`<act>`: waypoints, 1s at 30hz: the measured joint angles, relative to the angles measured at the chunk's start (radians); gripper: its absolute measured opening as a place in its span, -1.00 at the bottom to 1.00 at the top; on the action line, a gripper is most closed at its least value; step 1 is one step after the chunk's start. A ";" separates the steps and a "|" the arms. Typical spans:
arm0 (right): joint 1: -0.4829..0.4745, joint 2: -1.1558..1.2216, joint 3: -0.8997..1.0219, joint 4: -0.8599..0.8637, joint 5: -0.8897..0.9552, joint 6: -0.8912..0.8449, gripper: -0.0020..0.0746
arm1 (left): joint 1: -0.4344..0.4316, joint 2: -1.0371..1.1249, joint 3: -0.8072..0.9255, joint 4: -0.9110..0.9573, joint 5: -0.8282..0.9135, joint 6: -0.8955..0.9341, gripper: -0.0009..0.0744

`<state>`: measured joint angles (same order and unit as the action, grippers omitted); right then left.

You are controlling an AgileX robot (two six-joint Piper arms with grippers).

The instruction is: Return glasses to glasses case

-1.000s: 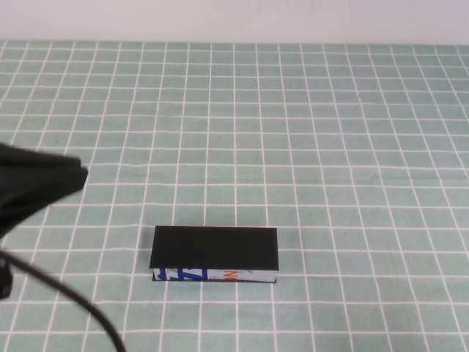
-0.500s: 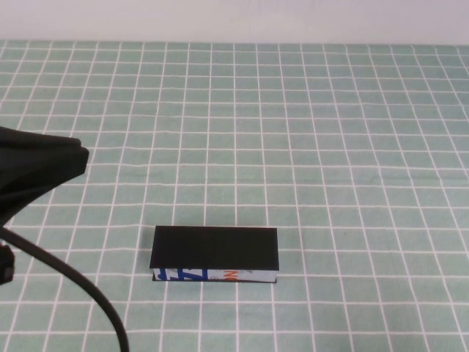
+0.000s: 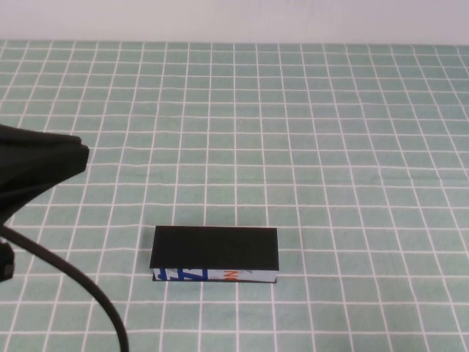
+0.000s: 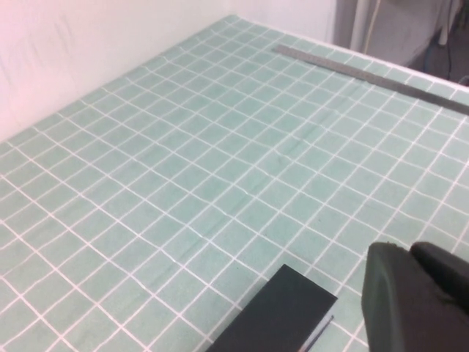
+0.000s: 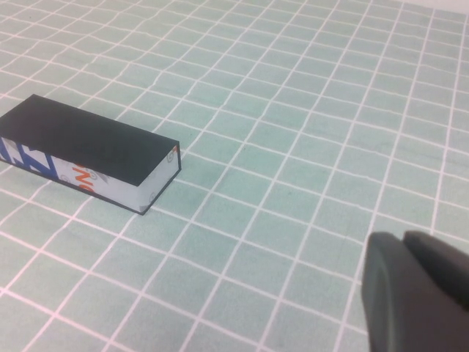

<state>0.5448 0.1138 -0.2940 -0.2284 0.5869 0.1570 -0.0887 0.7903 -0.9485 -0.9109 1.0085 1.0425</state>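
Observation:
The glasses case (image 3: 215, 248) lies closed on the green checked cloth near the table's front, its white printed edge toward me. It also shows in the left wrist view (image 4: 272, 314) and the right wrist view (image 5: 84, 141). The glasses are hidden from all views. My left gripper (image 3: 77, 158) hangs at the far left, above and left of the case, its fingers together and empty (image 4: 410, 253). My right gripper (image 5: 404, 242) does not show in the high view; in its wrist view it is shut and empty, off to the case's right.
The green checked cloth (image 3: 330, 147) covers the table. A black cable (image 3: 88, 301) runs from the left arm across the front left corner. A grey strip (image 4: 366, 77) lies along the cloth's far edge in the left wrist view.
My left gripper has risen and drawn slightly away from the case. The case has not moved.

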 joint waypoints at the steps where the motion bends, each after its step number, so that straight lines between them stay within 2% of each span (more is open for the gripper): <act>1: 0.000 0.000 0.000 0.000 0.000 0.000 -0.98 | 0.000 0.000 0.000 -0.002 -0.006 0.000 -0.98; 5: 0.000 0.000 0.000 0.000 0.000 0.000 -0.98 | -0.031 -0.044 0.004 0.078 -0.025 -0.038 -0.98; 9: 0.000 0.000 0.000 0.000 0.000 0.000 -0.98 | -0.128 -0.158 0.020 0.266 -0.031 -0.132 -0.98; 12: 0.000 0.000 0.000 0.000 0.000 0.000 -0.98 | -0.147 -0.261 0.078 0.394 -0.103 -0.230 -0.98; 15: 0.000 0.000 0.000 0.000 0.000 0.000 -0.98 | -0.137 -0.373 0.208 0.559 -0.278 -0.384 -0.98; 19: 0.000 0.000 0.000 0.000 0.000 0.000 -0.98 | -0.107 -0.551 0.427 0.883 -0.534 -0.783 -0.98; 22: 0.000 0.000 0.000 0.000 0.000 0.000 -0.98 | -0.102 -0.671 0.573 1.071 -0.642 -1.006 -0.98; 25: 0.000 0.000 0.000 0.000 0.000 0.000 -0.98 | -0.102 -0.760 0.695 1.106 -0.688 -1.081 -0.98; 30: 0.000 0.000 0.000 0.000 0.000 0.000 -0.98 | -0.102 -0.799 0.867 1.117 -0.710 -1.098 -0.98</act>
<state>0.5448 0.1138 -0.2940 -0.2284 0.5869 0.1570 -0.1908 -0.0091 -0.0815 0.2057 0.2985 -0.0551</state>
